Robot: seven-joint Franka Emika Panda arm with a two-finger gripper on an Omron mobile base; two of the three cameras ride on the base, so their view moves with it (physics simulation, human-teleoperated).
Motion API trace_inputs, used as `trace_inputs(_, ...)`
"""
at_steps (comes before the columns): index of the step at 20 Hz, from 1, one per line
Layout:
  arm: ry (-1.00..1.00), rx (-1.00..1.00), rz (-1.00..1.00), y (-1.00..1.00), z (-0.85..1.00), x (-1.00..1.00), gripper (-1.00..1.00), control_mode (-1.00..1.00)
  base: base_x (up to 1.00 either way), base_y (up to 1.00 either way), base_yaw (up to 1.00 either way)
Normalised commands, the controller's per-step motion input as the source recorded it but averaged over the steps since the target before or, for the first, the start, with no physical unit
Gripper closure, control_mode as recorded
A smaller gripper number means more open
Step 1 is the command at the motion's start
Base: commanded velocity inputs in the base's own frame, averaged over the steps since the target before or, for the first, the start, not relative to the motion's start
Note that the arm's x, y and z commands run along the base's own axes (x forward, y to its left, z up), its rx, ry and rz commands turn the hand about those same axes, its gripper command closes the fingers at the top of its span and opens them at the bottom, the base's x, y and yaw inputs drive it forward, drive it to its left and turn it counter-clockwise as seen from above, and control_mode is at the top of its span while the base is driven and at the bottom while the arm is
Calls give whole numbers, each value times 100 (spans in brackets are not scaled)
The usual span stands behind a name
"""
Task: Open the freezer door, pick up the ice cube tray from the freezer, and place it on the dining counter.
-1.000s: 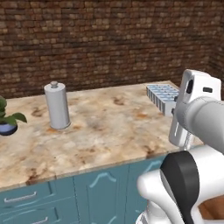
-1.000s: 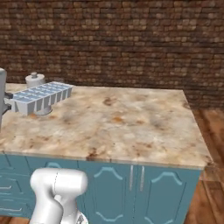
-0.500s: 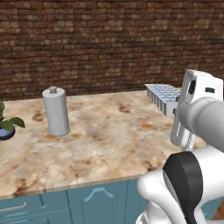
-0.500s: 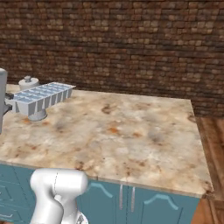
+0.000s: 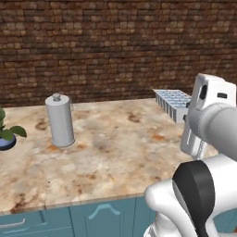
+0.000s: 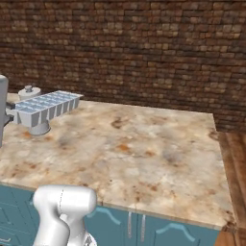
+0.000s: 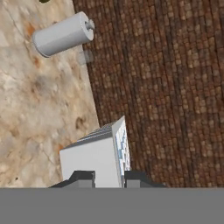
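Observation:
My gripper (image 7: 109, 177) is shut on the near end of the ice cube tray (image 7: 98, 154), a white tray with pale blue cells. The tray (image 5: 172, 102) is held out level, a little above the dining counter (image 5: 115, 148), over its back right part in the left base view. From the right base camera the tray (image 6: 45, 108) hangs over the counter (image 6: 144, 153) at its left end. My white hand hides the tray's gripped end in the left base view. The freezer and the freezer door are out of view.
A grey lidded canister (image 5: 60, 120) stands on the counter's left part, behind the tray (image 6: 29, 91) in the right base view. A potted plant (image 5: 7, 134) sits at the far left. A brick wall (image 5: 115, 46) backs the counter. Wood floor (image 6: 235, 182) lies past its right end.
The whole picture has shifted in both base views: the base has driven closer to the counter. The tray stays in my shut gripper at the same place relative to the arm.

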Motion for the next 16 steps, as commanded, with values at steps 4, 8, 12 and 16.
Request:
trace_inputs(4,0,0,0,-1,-16,26,100,-100,9,0,0)
trace_inputs(8,3,2,-2,-1,-39,54,100,-100,0,0,0)
trace_inputs(12,5,2,-3,0,-44,59,100,-100,0,0,0)
trace_inputs(16,4,0,-3,0,-46,67,100,-100,0,0,0)
